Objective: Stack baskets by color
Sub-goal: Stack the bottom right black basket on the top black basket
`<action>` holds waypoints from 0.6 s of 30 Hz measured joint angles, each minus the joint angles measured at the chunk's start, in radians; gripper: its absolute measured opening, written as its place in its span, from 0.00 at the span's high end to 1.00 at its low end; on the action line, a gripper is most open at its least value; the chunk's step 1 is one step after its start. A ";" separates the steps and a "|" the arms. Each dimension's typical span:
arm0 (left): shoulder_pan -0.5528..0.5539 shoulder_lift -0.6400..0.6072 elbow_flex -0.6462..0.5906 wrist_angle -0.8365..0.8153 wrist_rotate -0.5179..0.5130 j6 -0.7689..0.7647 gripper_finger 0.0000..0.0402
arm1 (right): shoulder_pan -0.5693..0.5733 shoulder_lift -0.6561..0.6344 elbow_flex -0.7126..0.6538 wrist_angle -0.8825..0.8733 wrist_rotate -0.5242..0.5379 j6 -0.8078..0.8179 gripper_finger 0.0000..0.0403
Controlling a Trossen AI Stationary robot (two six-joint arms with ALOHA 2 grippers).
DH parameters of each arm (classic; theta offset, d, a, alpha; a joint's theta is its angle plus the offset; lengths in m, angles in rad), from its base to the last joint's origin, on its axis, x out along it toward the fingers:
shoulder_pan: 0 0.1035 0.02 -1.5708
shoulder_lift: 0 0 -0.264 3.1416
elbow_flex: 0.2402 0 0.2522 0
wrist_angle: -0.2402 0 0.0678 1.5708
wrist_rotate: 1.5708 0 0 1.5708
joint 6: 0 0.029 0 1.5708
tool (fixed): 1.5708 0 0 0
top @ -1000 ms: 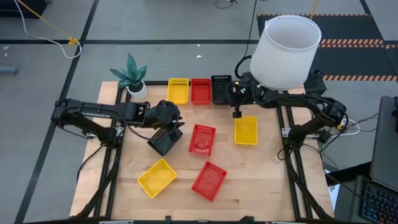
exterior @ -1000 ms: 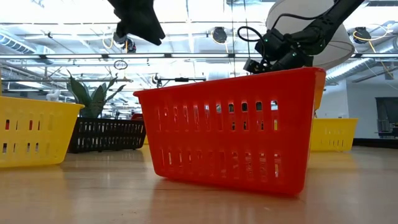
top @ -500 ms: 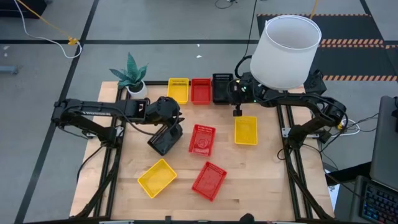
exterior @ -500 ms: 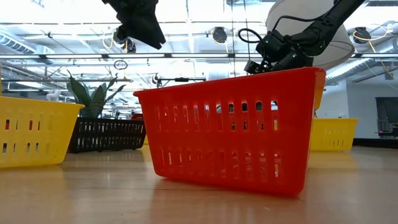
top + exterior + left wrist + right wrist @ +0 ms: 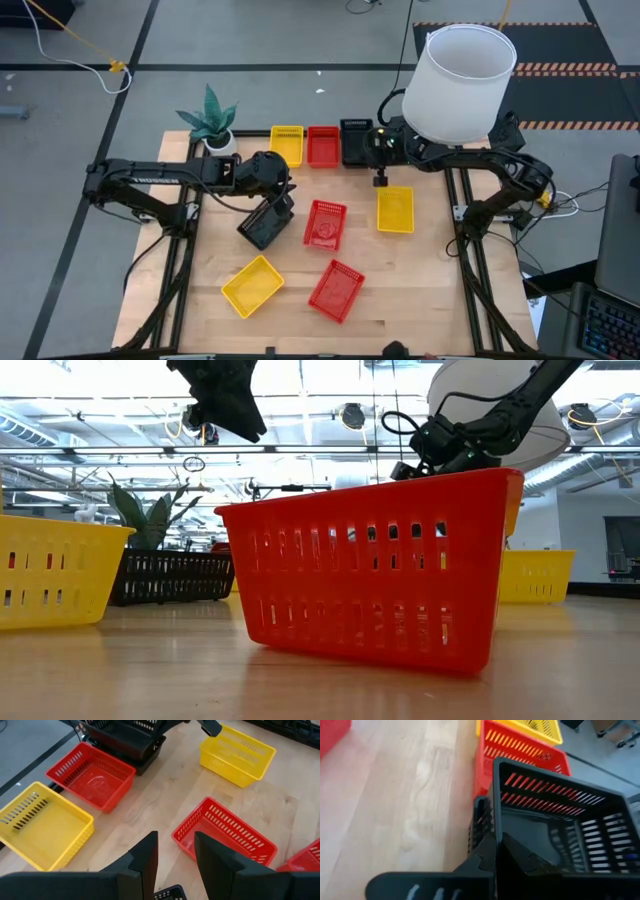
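My left gripper (image 5: 278,208) is partly open and empty above a black basket (image 5: 262,228), which stands on the table's left middle. My right gripper (image 5: 496,842) is shut on another black basket (image 5: 555,815) at the right end of the far row. That basket sits tilted in a lower black basket (image 5: 479,822). Beside them in the row stand a red basket (image 5: 322,146) and a yellow basket (image 5: 287,145). Loose on the table are a red basket (image 5: 325,223), a yellow one (image 5: 395,210), a second yellow one (image 5: 252,285) and a second red one (image 5: 336,290). My left gripper has nothing between its two fingers, which slant down from the table's left. The black basket stands below them, on the table. My right gripper has the upper black basket's wall (image 5: 496,827) near a corner, one finger inside and one outside. It comes slanting down from the table's right. The basket rests tilted in the lower black one.
A potted plant (image 5: 213,125) stands at the far left corner. A big white lampshade (image 5: 458,80) rises over my right arm at the far right. Bare wood lies between the loose baskets and along the near edge.
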 joint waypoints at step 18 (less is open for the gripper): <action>-0.002 0.000 0.000 0.000 0.003 -0.006 0.68 | 0.000 0.003 0.000 -0.017 0.029 0.008 0.95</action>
